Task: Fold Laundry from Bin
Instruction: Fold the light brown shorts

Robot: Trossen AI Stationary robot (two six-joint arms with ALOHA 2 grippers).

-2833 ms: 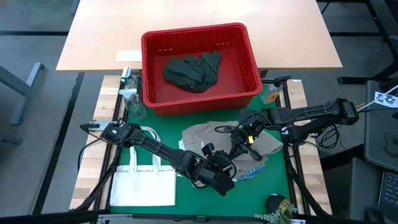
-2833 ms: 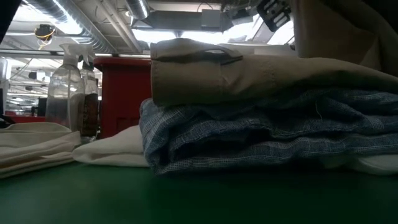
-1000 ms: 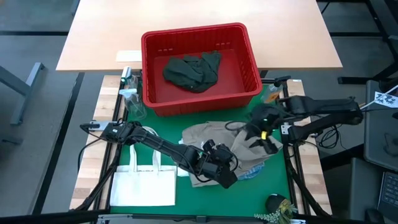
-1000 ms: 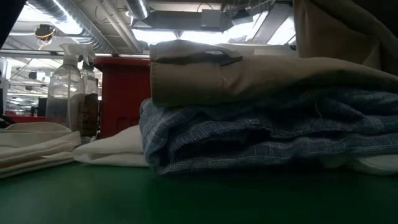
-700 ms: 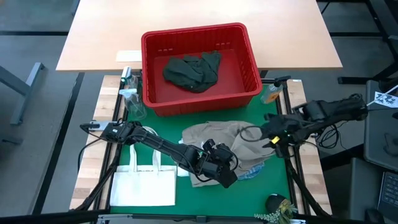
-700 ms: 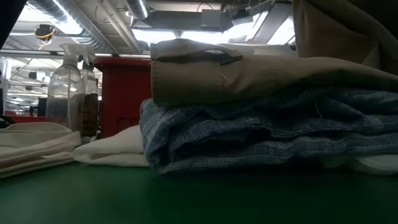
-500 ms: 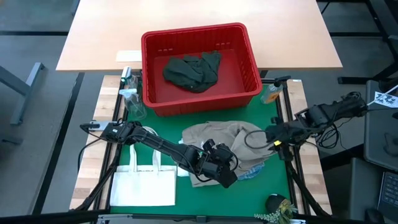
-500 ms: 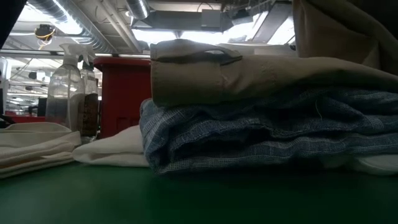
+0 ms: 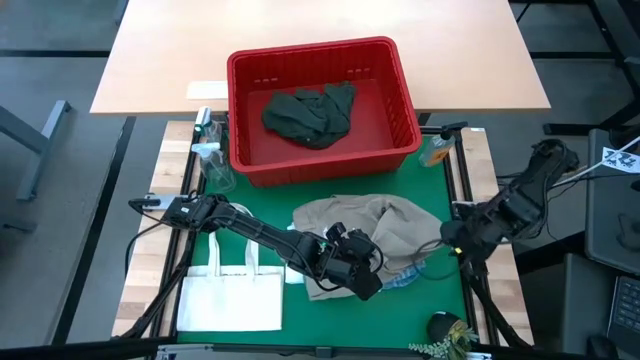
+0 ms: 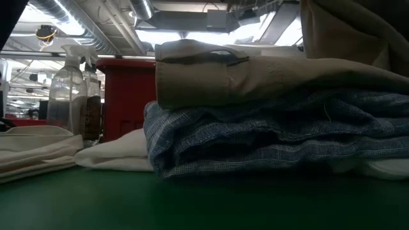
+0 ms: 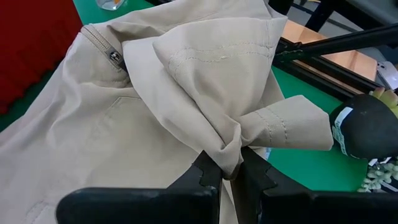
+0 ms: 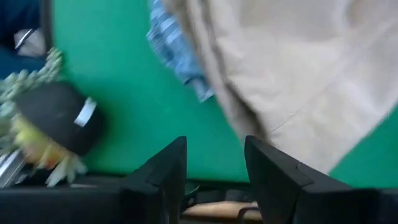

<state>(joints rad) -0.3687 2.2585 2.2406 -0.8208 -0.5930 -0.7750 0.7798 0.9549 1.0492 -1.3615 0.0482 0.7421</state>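
I see the left gripper [image 11: 227, 174] with its fingers pressed together on a bunched fold of the beige garment [image 11: 186, 93]; the cloth gathers into a tight pinch between the two dark fingertips and fans outward from there. In the high view the left gripper [image 9: 355, 272] sits at the near edge of the beige garment [image 9: 370, 225], over the middle of the green mat [image 9: 260, 205].

I see the right gripper [image 12: 214, 168] with its fingers spread and nothing between them; green mat, the dark table rail and a strip of wood show in the gap. In the high view the right gripper [image 9: 452, 238] hangs at the right edge of the mat, just beside the beige garment but apart from it.

The beige garment lies on top of a blue-and-white striped garment [image 10: 268, 137], whose corner shows past the beige cloth in the right wrist view [image 12: 177, 53]. In the low view the beige garment [image 10: 255, 80] rests folded over the striped one, and white cloth [image 10: 115, 153] lies beneath them on the mat.

The red bin [image 9: 405, 95] stands beyond the mat on the far side, with a dark green garment [image 9: 310, 112] crumpled inside it. A white tote bag [image 9: 230, 295] lies flat at the near left of the mat. Clear spray bottles [image 10: 67, 96] stand just left of the bin.
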